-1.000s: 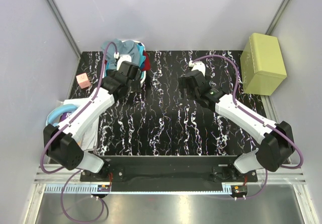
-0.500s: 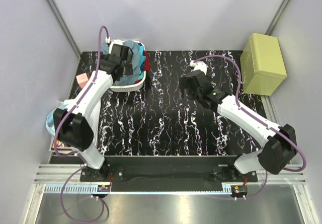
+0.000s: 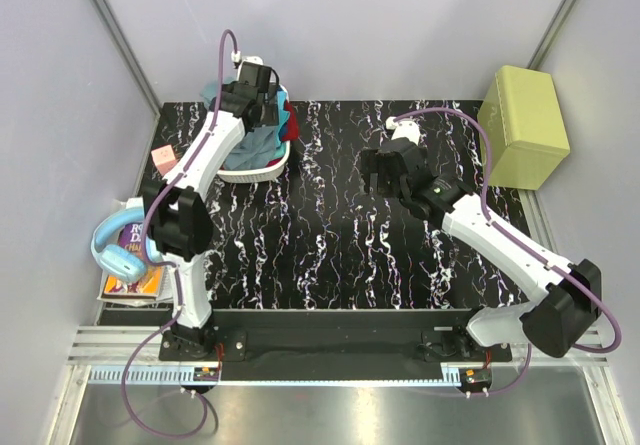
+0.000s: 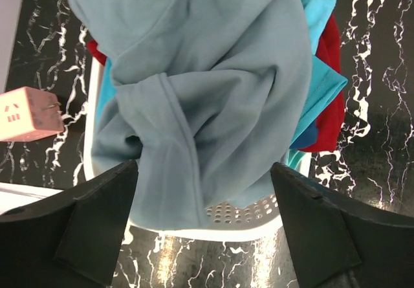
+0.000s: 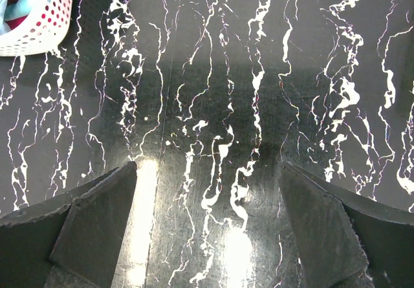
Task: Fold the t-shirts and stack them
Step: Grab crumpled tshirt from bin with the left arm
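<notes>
White plastic basket (image 4: 239,220) holds the grey-blue t-shirt (image 4: 213,94), turquoise t-shirt (image 4: 321,84) and red t-shirt (image 4: 333,116); left fingers (image 4: 84,230) and right fingers (image 5: 84,223) spread wide, empty.

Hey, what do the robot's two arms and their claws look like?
Both the left arm and right arm have white links with bulky black joints, and a purple cable loops along each. The left claw and right claw have matte black, wedge-shaped fingers.
</notes>
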### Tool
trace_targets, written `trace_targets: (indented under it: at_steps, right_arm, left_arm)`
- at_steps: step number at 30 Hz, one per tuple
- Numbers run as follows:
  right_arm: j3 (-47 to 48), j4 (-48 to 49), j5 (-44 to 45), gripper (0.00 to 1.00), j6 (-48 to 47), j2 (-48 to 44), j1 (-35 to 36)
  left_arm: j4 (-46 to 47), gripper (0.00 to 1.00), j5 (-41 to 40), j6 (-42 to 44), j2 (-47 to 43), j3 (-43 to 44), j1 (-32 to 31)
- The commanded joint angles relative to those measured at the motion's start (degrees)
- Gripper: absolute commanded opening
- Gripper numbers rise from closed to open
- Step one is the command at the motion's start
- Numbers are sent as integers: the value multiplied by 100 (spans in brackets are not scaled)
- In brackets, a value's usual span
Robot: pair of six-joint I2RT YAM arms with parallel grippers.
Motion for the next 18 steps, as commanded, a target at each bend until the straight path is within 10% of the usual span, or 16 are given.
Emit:
trace_targets:
  at_steps: [1, 18]
  right_arm:
    - [40, 56, -20, 100, -6, -200, 61]
    - [110, 56, 15, 100, 38, 143, 61]
  left_arm:
    - [-49, 82, 185, 51, 173, 344, 60]
    - [-146, 0, 133, -169, 200, 265, 130]
